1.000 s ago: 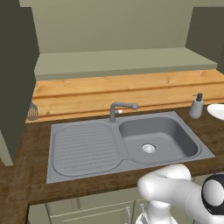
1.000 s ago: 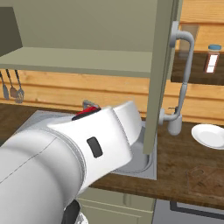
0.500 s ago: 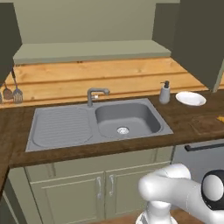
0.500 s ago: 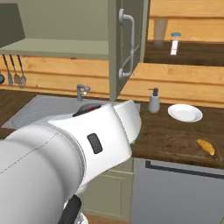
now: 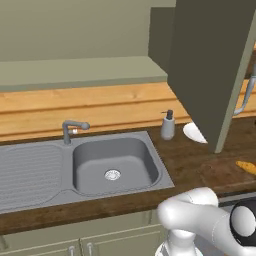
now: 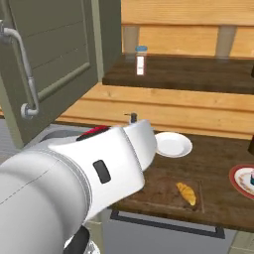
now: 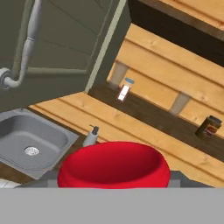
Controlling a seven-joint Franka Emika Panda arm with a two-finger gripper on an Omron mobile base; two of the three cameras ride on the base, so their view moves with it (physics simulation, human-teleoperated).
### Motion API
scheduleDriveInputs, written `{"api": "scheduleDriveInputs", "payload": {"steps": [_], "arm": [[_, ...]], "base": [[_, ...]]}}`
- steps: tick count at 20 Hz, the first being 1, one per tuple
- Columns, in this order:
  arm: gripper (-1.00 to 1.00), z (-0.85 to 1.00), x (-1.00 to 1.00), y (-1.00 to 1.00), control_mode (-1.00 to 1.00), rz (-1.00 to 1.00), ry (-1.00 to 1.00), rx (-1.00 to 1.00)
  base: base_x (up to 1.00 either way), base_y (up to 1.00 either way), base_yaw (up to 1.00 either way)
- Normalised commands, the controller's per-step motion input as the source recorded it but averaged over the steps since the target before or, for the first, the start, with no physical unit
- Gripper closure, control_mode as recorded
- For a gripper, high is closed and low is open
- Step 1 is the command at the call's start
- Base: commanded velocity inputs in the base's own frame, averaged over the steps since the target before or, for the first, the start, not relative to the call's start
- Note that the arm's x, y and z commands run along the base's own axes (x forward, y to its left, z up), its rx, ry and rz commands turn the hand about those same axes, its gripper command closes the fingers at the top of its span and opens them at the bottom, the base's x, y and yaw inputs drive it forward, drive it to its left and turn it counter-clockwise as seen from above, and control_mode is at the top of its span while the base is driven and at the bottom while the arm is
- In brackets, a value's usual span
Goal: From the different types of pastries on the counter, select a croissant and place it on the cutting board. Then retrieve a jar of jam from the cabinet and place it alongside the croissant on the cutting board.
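Over the last second our whole view slides rightward along the counter; that is the base driving, not the things moving; the sink (image 5: 112, 165), central 1 s ago, now sits off to the hand's left, and the open cabinet door (image 6: 49, 59) with its bar handle (image 6: 22, 74) hangs just left of the hand's line of sight.

What this brings us is the open wall shelf; the dark shelf (image 7: 148, 116) now lies ahead of and above the hand, and on it, far to the right, stands a dark jar (image 7: 208, 127); a small white bottle (image 7: 124, 91) with a blue cap stands nearer the door side.

The croissant (image 6: 186, 193) already lies on the cutting board (image 6: 163, 184), below and to the right of the hand, with a white plate (image 6: 171, 144) just beyond it and the soap dispenser (image 5: 168, 125) near the sink; so step 1 looks done and we are on the jar step.

We cannot tell whether our gripper is spread or closed; its tips are hidden behind the red shape (image 7: 113, 164) low in the hand view.

We judge the next move as a move rightward and down to the cutting board, keeping wide of the door edge.
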Motion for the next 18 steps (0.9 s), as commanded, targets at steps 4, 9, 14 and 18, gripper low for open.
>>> {"api": "scheduleDriveInputs", "payload": {"steps": [4, 9, 14, 18], "arm": [[1.00, 0.00, 0.00, 0.00, 1.00, 0.00, 0.00, 0.00], [1.00, 0.00, 0.00, 0.00, 1.00, 0.00, 0.00, 0.00], [1.00, 0.00, 0.00, 0.00, 1.00, 0.00, 0.00, 0.00], [1.00, 0.00, 0.00, 0.00, 1.00, 0.00, 0.00, 0.00]], "base": [[1.00, -1.00, 0.00], [1.00, -1.00, 0.00], [-0.34, -1.00, 0.03], [-0.64, -1.00, 0.06]]}}
